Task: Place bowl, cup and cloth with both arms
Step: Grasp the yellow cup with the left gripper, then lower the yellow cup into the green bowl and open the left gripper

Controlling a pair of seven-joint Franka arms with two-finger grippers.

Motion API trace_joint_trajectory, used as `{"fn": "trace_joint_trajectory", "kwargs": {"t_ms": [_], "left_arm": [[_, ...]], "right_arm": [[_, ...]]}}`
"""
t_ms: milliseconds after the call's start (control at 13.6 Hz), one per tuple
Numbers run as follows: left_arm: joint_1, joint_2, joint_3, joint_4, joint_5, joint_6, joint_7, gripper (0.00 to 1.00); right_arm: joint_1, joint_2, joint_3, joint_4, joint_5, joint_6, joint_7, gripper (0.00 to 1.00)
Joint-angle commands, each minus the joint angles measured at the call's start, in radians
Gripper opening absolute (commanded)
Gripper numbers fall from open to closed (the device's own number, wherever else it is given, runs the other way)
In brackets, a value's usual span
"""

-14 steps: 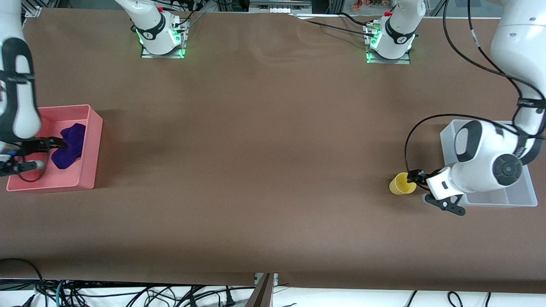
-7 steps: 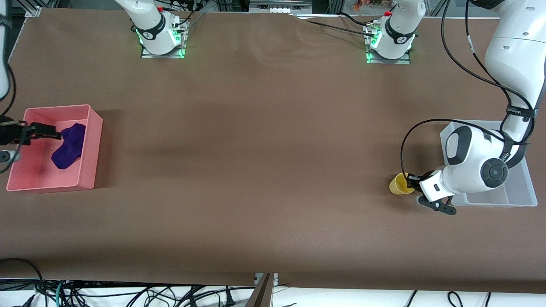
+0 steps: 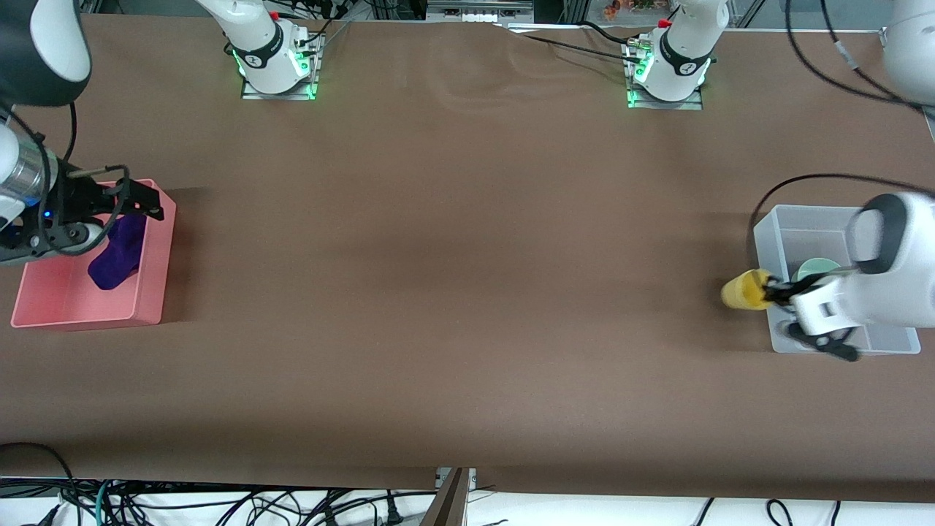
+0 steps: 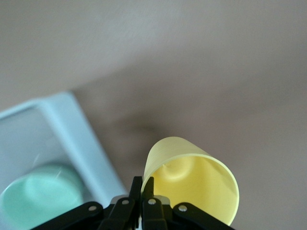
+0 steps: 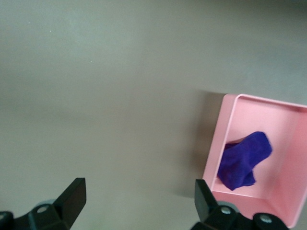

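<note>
My left gripper [image 3: 768, 292] is shut on the rim of the yellow cup [image 3: 741, 290] and holds it lifted and tilted over the edge of the clear bin [image 3: 767, 241]; in the left wrist view the cup [image 4: 192, 179] sits by my fingers [image 4: 148, 191]. The mint-green bowl [image 3: 817, 267] lies in that bin, also in the left wrist view [image 4: 41, 196]. The purple cloth [image 3: 117, 252] lies in the pink bin [image 3: 157, 270], seen too in the right wrist view [image 5: 243, 160]. My right gripper [image 3: 131, 201] is open and empty above the pink bin's edge.
The clear bin [image 4: 72, 129] stands at the left arm's end of the table, the pink bin [image 5: 225, 143] at the right arm's end. Bare brown table lies between them. Both arm bases stand along the farthest edge from the front camera.
My left gripper has lifted the yellow cup off the table and carried it to the clear bin's edge. My right gripper has risen from the cloth, empty.
</note>
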Motion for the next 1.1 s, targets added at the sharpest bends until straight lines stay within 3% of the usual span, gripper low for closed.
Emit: {"fn": "trace_joint_trajectory", "kwargs": {"t_ms": [0, 147, 368, 588, 662, 735, 809, 1029], "left_arm": [[0.09, 0.007, -0.001, 0.03, 0.064, -0.06, 0.167, 0.0], [0.138, 0.021, -0.006, 0.018, 0.19, -0.015, 0.256, 0.0], [0.239, 0.012, -0.003, -0.158, 0.207, 0.181, 0.307, 0.0], [0.266, 0.024, -0.001, -0.212, 0.209, 0.245, 0.31, 0.0], [0.266, 0.024, -0.003, -0.215, 0.218, 0.265, 0.309, 0.1], [0.266, 0.024, -0.003, -0.214, 0.221, 0.266, 0.312, 0.67], [0.266, 0.017, -0.006, -0.211, 0.221, 0.257, 0.313, 1.0], [0.255, -0.028, -0.022, -0.188, 0.211, 0.212, 0.315, 1.0]], "right_arm": [[-0.006, -0.082, -0.014, -0.008, -0.02, -0.001, -0.003, 1.0], [-0.006, -0.1, -0.04, -0.011, -0.023, -0.015, -0.008, 1.0], [-0.008, -0.125, -0.033, -0.009, -0.005, -0.074, 0.038, 1.0], [-0.008, -0.125, -0.021, -0.009, 0.003, -0.11, 0.121, 1.0], [-0.008, -0.125, -0.005, -0.008, 0.003, -0.113, 0.122, 1.0], [-0.008, -0.12, -0.005, -0.006, 0.004, -0.123, 0.121, 1.0], [-0.008, -0.116, -0.007, 0.006, 0.004, -0.127, 0.121, 1.0], [-0.008, -0.086, -0.007, 0.052, 0.052, -0.157, 0.171, 1.0]]}}
